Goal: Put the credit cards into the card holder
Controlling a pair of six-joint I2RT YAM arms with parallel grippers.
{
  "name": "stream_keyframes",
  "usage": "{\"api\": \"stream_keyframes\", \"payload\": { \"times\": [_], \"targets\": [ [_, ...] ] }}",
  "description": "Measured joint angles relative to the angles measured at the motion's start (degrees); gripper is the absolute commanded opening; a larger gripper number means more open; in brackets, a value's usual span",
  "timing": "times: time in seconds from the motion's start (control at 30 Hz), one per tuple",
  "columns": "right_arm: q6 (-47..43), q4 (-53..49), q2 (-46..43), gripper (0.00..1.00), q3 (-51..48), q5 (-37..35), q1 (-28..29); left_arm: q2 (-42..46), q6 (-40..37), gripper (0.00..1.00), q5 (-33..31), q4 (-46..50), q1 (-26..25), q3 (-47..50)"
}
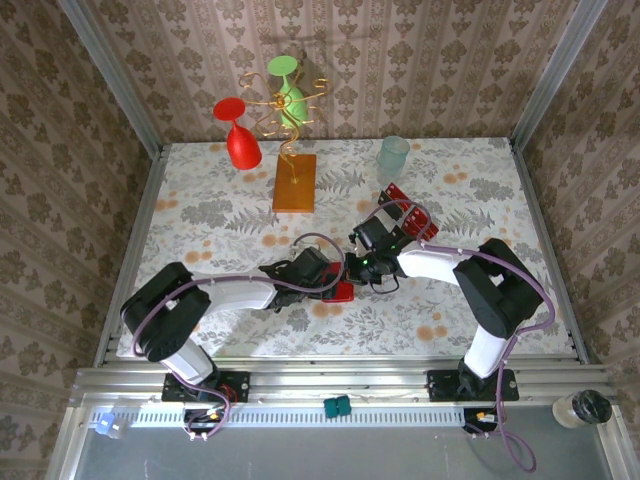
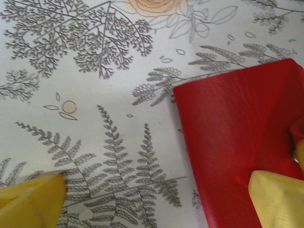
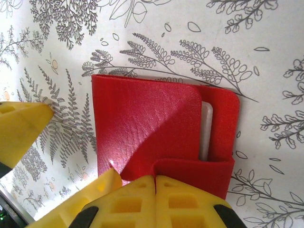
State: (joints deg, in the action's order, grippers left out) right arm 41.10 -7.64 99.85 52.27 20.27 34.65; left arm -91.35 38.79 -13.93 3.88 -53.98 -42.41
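I was at the opening step. The card holder (image 3: pixel 147 123) lay flat on the table (image 3: pixel 266 71) between my two arms, folded nearly shut, with a pale strip of inner pocket showing along one side. My right fingers (image 3: pixel 137 204) were pressed tight together at its near edge, over a folded strip of the cover (whether they pinched that strip or merely rested on it, I could not tell). My left fingers (image 2: pixel 278 199) stood wide, one tip on the red cover and the other over bare table beside it. The credit cards (image 1: pixel 397 194) lay apart, beyond my right arm. Next, I judged, the cover had to be pinned down and the flap lifted until a pocket gaped, before fetching any card.
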Motion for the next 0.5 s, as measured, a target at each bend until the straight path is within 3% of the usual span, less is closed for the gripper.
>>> {"api": "stream_keyframes", "payload": {
  "times": [0.2,0.5],
  "targets": [
    [0.2,0.0,0.2,0.17,0.0,0.2,0.0,0.7,0.2,1.00,0.6,0.4,0.0,0.7],
    [0.3,-2.8,0.4,0.31,2.3,0.8,0.0,3.7,1.2,1.00,-0.7,2.1,0.2,1.4]
  ]
}}
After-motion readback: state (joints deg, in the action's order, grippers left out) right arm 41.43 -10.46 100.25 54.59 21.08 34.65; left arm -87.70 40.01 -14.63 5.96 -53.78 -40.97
